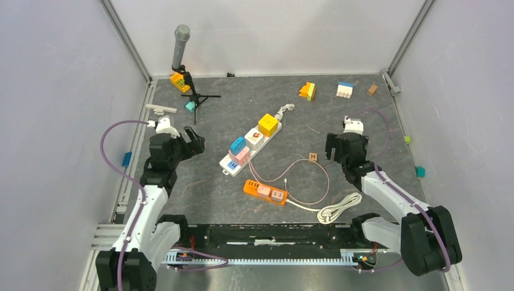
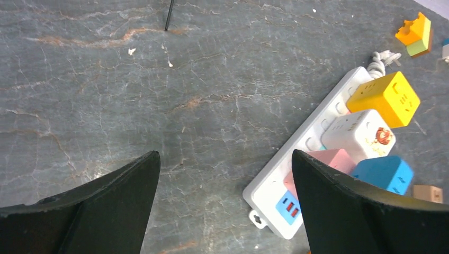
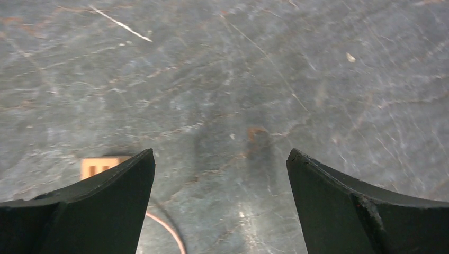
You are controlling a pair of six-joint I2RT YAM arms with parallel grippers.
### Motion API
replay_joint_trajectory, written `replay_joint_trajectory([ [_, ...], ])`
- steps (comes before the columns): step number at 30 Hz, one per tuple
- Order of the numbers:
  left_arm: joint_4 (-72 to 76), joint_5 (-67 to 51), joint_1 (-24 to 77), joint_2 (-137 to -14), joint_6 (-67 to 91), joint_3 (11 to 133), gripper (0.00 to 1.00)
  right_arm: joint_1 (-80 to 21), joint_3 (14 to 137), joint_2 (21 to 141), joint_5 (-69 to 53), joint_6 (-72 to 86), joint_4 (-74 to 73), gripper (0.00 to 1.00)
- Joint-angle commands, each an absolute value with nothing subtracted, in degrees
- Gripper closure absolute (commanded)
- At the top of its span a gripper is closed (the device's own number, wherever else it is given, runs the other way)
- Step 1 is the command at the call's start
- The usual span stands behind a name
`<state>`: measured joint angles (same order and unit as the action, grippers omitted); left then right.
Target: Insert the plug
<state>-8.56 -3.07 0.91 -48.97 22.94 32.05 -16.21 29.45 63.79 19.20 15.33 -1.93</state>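
A white power strip lies diagonally mid-table, with yellow, white, blue and pink cube adapters plugged in. An orange strip lies in front of it; its white cord ends in a white plug near the front edge. My left gripper is open and empty, left of the white strip. In the left wrist view the strip's end lies beside the right finger. My right gripper is open and empty over bare table, also in the right wrist view.
A thin pink cable loops between the strips, and also shows in the right wrist view. A small wooden block lies left of my right gripper. A tripod with a grey cylinder stands at the back left. Toy blocks lie along the back.
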Motion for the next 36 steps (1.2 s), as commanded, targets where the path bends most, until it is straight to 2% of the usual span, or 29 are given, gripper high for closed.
replay_joint_trajectory([
  [1, 3.76, -1.97, 0.62, -46.09, 15.48, 27.1, 0.0, -16.07, 26.08, 60.78, 29.07, 13.99, 9.07, 0.02],
  [9, 11.73, -2.28, 0.62, -44.6, 10.94, 19.52, 0.0, -16.06, 22.65, 60.75, 34.25, 10.65, 12.99, 0.02],
  [16, 16.3, -2.2, 0.62, -46.32, 7.64, 15.65, 0.0, -15.96, 17.07, 61.41, 35.37, 5.88, 22.48, 0.02],
  [25, 29.16, -4.12, 0.62, -54.84, 2.21, 11.62, 0.0, -16.0, 12.21, 67.2, 38.31, -1.41, 31.9, 0.02],
  [28, 27.77, -3.78, 0.7, -59.23, 1.73, 14.55, 0.0, -15.81, 11.65, 70.13, 38.8, -2.94, 35.05, 0.02],
  [33, 26.86, -1.07, 0.7, -65.43, 2.41, 18.4, 0.0, -15.53, 4.12, 71.4, 36.37, -8.33, 53.79, 0.02],
  [36, 41.45, -4.93, 0.7, -67.12, 0.65, 14.27, 0.0, -14.14, 2.58, 71.76, 33.87, -9.53, 59.32, 0.02],
])
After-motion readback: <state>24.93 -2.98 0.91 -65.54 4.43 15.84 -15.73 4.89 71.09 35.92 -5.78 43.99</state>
